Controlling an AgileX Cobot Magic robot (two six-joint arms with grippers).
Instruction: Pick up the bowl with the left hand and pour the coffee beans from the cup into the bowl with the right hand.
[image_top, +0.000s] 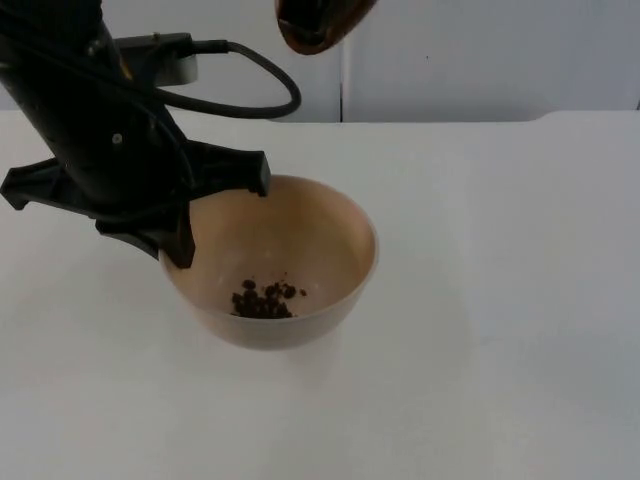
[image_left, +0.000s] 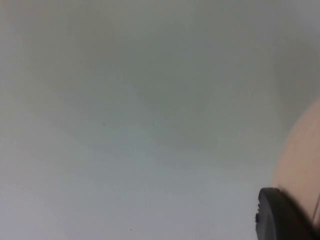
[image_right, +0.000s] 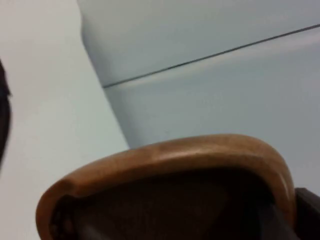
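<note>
A beige bowl (image_top: 300, 235) is held up a little left of the table's middle, with a small heap of dark coffee beans (image_top: 263, 300) in its bottom. My left gripper (image_top: 178, 248) is shut on the bowl's left rim. In the left wrist view the bowl's outer wall (image_left: 300, 160) rises beside a black fingertip (image_left: 280, 215). A brown wooden cup (image_top: 322, 25) hangs tilted above and behind the bowl, its mouth turned down. The cup's rim (image_right: 170, 160) looms close in the right wrist view, and my right gripper is shut on it, one black fingertip (image_right: 307, 214) against its side.
The white table (image_top: 500, 300) runs back to the grey partition wall (image_top: 480, 60). The left arm's black body (image_top: 90, 130) reaches over the table's left side.
</note>
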